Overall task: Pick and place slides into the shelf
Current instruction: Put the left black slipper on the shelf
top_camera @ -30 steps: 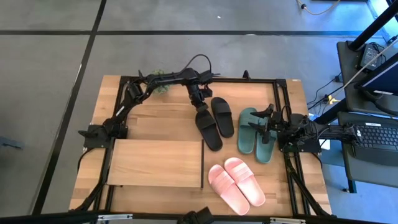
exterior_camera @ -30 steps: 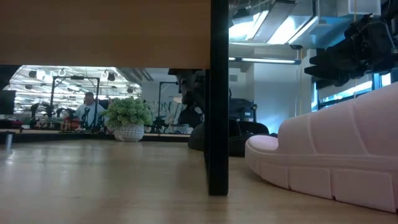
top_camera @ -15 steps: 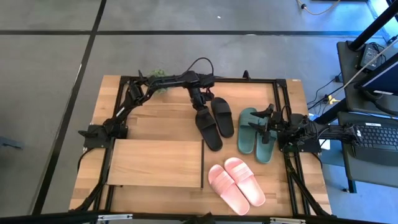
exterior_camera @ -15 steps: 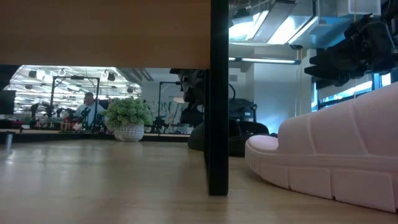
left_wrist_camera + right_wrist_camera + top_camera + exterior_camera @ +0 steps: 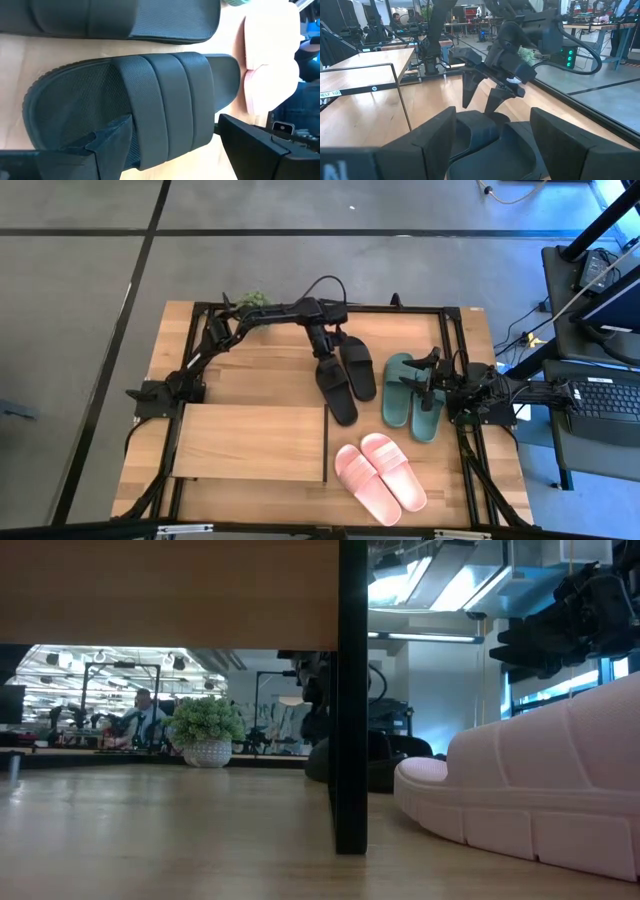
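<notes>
Two black slides lie side by side on the wooden table, soles down. My left gripper hangs open over the far end of the left one, slanting down. One finger is above the footbed beside the strap; the other stands off the slide's edge. The green slides lie under my right gripper, which rests open and level over them. The pink slides lie at the near right. The shelf stands at the near left, its top board bare. My left gripper comes at the black slide from above and from the far side, slanting down, with its fingers on either side of the strap. Whether the finger over the footbed touches the slide, I cannot tell. The slide lies flat on the table.
A small potted plant stands at the table's far edge behind the left arm. A black frame runs round the table. The shelf's thin black divider stands close to a pink slide. Bare wood lies left of the black slides.
My left gripper has drifted a little toward the table's near edge over the far end of the black slides and rolled slightly. It has stayed open. The left black slide has shifted slightly toward the near edge; the other slides have not moved.
</notes>
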You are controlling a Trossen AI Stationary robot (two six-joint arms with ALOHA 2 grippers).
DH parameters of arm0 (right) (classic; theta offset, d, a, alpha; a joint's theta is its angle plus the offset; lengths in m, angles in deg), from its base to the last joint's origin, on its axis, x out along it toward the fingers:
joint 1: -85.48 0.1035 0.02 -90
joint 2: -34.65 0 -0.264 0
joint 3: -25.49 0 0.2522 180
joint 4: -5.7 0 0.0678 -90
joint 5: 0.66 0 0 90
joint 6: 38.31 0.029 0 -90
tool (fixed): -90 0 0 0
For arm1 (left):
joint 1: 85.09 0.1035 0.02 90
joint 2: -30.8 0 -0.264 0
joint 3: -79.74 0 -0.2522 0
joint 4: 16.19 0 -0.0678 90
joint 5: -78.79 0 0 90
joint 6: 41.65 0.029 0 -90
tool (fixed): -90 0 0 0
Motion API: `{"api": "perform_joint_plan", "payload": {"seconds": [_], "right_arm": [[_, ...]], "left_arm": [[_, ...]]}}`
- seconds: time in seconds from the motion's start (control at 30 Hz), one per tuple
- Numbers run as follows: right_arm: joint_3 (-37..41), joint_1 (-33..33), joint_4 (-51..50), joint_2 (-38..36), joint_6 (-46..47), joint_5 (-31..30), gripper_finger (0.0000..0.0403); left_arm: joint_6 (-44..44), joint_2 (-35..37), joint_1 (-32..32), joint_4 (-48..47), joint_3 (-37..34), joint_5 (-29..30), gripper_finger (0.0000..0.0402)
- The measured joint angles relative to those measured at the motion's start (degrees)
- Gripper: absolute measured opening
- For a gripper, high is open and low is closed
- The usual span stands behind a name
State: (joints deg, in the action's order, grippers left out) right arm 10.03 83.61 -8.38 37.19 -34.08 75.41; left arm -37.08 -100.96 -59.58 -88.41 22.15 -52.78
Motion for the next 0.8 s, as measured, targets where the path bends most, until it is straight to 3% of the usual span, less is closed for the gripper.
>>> {"api": "perform_joint_plan", "payload": {"seconds": [0.27, 0.7, 0.8], "right_arm": [[-0.02, 0.02, 0.00, 0.00, 0.00, 0.02, 0.0255], [-0.01, 0.00, 0.00, 0.00, -0.02, 0.01, 0.0255], [-0.02, 0.02, 0.00, 0.00, -0.02, 0.02, 0.0255]], "left_arm": [[0.09, 0.02, -0.86, 0.01, 0.00, 0.07, 0.0267], [0.14, 0.02, -0.93, 0.02, 0.00, -0.19, 0.0156], [0.18, 0.02, -0.93, 0.02, 0.00, -4.51, 0.0131]]}}
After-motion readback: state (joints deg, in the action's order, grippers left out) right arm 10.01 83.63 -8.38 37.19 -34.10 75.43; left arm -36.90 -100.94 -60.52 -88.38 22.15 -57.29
